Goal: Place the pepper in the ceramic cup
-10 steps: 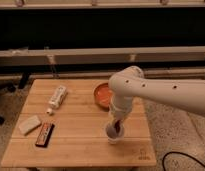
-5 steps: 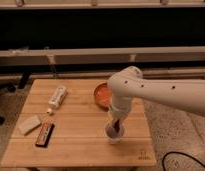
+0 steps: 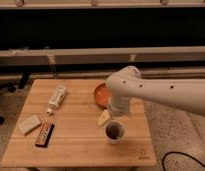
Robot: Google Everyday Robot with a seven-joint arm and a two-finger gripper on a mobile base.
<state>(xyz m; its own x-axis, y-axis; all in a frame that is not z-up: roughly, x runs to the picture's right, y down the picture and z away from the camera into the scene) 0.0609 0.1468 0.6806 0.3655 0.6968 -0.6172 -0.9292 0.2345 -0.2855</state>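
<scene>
The small white ceramic cup [image 3: 114, 135] stands on the wooden table [image 3: 76, 150] near its front right. A dark shape inside the cup [image 3: 113, 131] looks like the pepper, though its colour is hard to tell. My gripper [image 3: 116, 118] is at the end of the white arm, just above and slightly behind the cup. It is mostly hidden by the wrist.
A wide orange bowl [image 3: 99, 95] sits behind the cup, partly covered by the arm. The pale wedge [image 3: 103, 118] above and left of the cup is a finger of my open gripper. A white tube [image 3: 57, 96], a pale block [image 3: 29, 124] and a black-and-red bar [image 3: 44, 134] lie on the table's left half.
The gripper's end with the dark red pepper was above the cup before. Now the arm's end is a little higher and the cup's rim shows with a dark shape inside.
</scene>
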